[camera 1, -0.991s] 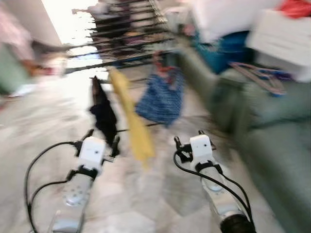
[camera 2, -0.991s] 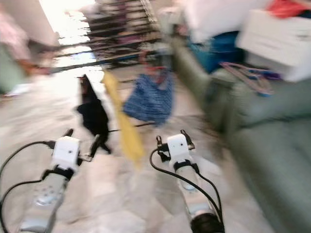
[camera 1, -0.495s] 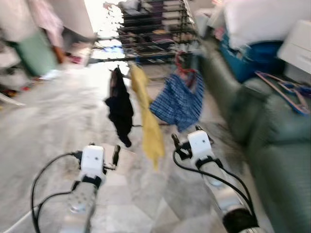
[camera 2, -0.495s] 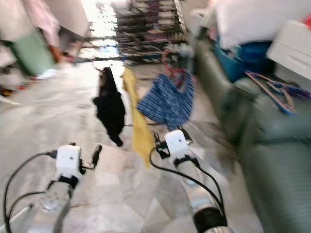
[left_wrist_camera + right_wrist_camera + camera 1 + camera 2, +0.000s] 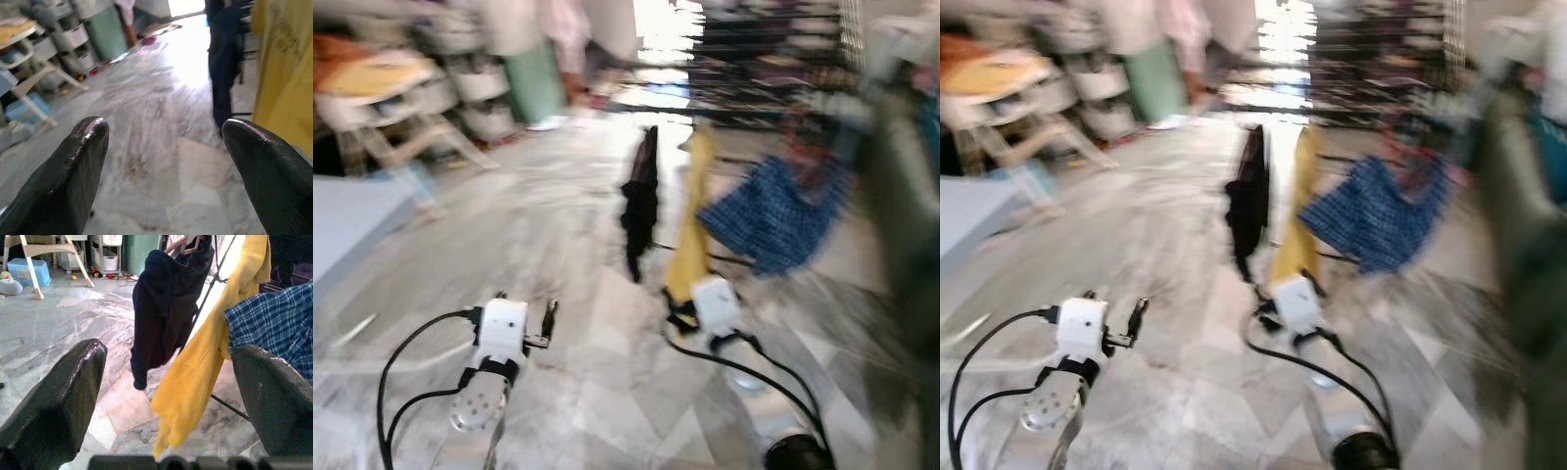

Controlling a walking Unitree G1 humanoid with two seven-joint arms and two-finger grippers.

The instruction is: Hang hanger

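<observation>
Head views are motion-blurred. At 11 o'clock, white storage bins (image 5: 78, 34) on shelving are seen; their contents cannot be resolved. The left end effector (image 5: 161, 171) is held spread wide over the marble floor (image 5: 558, 225), nothing gripped. At 12 o'clock a black garment (image 5: 168, 298) is hung on a pink hanger (image 5: 188, 242), with a yellow garment (image 5: 205, 357) beside it. At 2 o'clock a blue plaid garment (image 5: 274, 323) is noted. The right end effector (image 5: 166, 391) is likewise wide apart and empty, aimed at the hanging clothes. Judgement: the approach should be slowed until blur settles, and the hanger's hook located before any reach.
</observation>
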